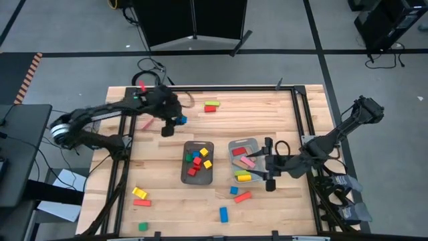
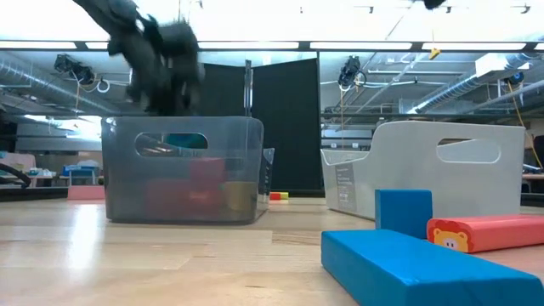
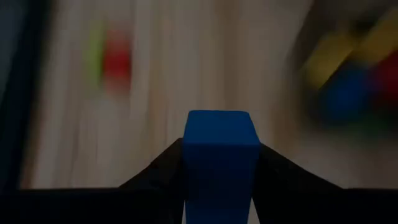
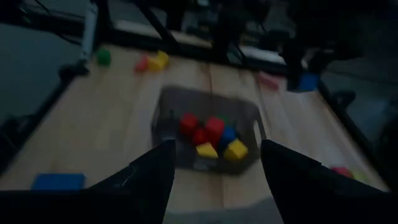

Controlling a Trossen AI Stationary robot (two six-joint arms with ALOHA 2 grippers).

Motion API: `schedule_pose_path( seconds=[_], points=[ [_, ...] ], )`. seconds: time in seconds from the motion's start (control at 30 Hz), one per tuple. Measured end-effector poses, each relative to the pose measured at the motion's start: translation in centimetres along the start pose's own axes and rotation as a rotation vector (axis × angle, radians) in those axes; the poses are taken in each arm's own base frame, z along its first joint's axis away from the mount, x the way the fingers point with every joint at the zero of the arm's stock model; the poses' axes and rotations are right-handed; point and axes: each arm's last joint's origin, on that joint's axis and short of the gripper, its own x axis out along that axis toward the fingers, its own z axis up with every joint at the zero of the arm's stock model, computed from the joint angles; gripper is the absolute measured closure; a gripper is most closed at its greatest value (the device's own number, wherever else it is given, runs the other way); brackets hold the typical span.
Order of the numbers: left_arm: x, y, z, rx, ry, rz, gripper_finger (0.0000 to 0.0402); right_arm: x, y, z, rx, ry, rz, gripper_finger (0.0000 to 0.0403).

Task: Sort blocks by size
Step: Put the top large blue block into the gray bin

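Left hand [image 1: 175, 122] pinching a blue block [image 3: 220, 155], up near the bench's [image 1: 267, 110] far edge. Right hand [image 1: 269, 165] spread, over the pale tray [image 1: 235, 144].

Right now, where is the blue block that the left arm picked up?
The blue block is held between the left gripper's fingers, above the table's far left part, up-left of the dark tray in the high view.

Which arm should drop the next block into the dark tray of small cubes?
Left. Its gripper already holds a blue block near the dark tray; the right gripper is open and empty over the pale tray.
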Motion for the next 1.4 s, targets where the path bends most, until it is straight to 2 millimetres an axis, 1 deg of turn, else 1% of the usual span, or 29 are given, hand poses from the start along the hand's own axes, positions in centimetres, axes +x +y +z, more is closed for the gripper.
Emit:
schedule_pose_path(
  seconds=[0.07, 0.13, 0.2, 0.27, 0.33, 0.4, 0.47, 0.57, 0.63, 0.73, 0.87, 0.93, 1.07, 1.13, 1.2, 1.27, 1.37, 1.4],
  points=[
    [-2.5, -0.6, 1.6, 0.021, -0.284, -0.113, 0.0262, -0.8, 0.0, 0.9, -0.012, -0.034, 0.017, 0.0156],
    [-5.1, -1.4, 3.0, 0.085, -0.564, -0.264, 0.0262, -1.5, -0.1, 1.7, -0.017, -0.067, 0.03, 0.0155],
    [-7.2, -2.3, 4.0, 0.16, -0.761, -0.381, 0.0262, -2.2, -0.3, 2.1, -0.017, -0.095, 0.039, 0.0155],
    [-8.5, -3.1, 4.6, 0.195, -0.862, -0.423, 0.0262, -2.6, -0.5, 2.5, -0.016, -0.119, 0.043, 0.0155],
    [-9.1, -3.6, 5.0, 0.198, -0.903, -0.438, 0.0262, -3.0, -0.7, 2.7, -0.002, -0.141, 0.044, 0.0158],
    [-9.2, -4.1, 5.6, 0.129, -0.922, -0.367, 0.0262, -3.2, -0.9, 2.9, 0.011, -0.158, 0.041, 0.0161],
    [-8.8, -4.8, 6.5, 0.018, -0.933, -0.24, 0.0262, -3.3, -1.0, 3.1, 0.024, -0.174, 0.035, 0.0163],
    [-6.4, -6.6, 8.2, -0.116, -0.918, -0.113, 0.0262, -3.6, -1.1, 3.6, 0.033, -0.217, 0.037, 0.0164],
    [-4.1, -8.1, 9.2, -0.172, -0.897, -0.089, 0.0262, -3.8, -1.0, 4.2, 0.032, -0.27, 0.04, 0.0163],
    [-0.5, -9.9, 10.6, -0.248, -0.915, -0.1, 0.0262, -4.3, -0.9, 5.1, 0.008, -0.366, 0.044, 0.016],
    [4.8, -12.1, 11.3, -0.312, -0.942, -0.166, 0.0262, -5.5, -1.2, 6.3, -0.007, -0.489, 0.037, 0.0159],
    [6.8, -13.0, 12.0, -0.325, -0.954, -0.197, 0.0262, -5.9, -1.3, 6.6, -0.005, -0.52, 0.034, 0.0161],
    [10.8, -14.4, 13.5, -0.313, -0.89, -0.23, 0.0262, -6.1, -1.5, 6.8, 0.003, -0.533, 0.031, 0.0165],
    [12.4, -15.0, 14.3, -0.296, -0.864, -0.259, 0.0262, -6.1, -1.5, 6.8, 0.003, -0.532, 0.032, 0.0165],
    [13.5, -15.3, 15.0, -0.29, -0.832, -0.265, 0.0262, -6.0, -1.4, 6.7, 0.004, -0.528, 0.033, 0.0163],
    [14.7, -15.4, 15.4, -0.291, -0.768, -0.258, 0.0262, -5.9, -1.4, 6.7, 0.013, -0.524, 0.036, 0.0161],
    [16.3, -15.3, 15.0, -0.303, -0.666, -0.222, 0.0262, -5.9, -1.3, 6.7, 0.022, -0.521, 0.04, 0.0162],
    [16.6, -15.3, 14.8, -0.309, -0.654, -0.205, 0.0251, -5.9, -1.3, 6.6, 0.02, -0.518, 0.042, 0.0163]
  ],
)
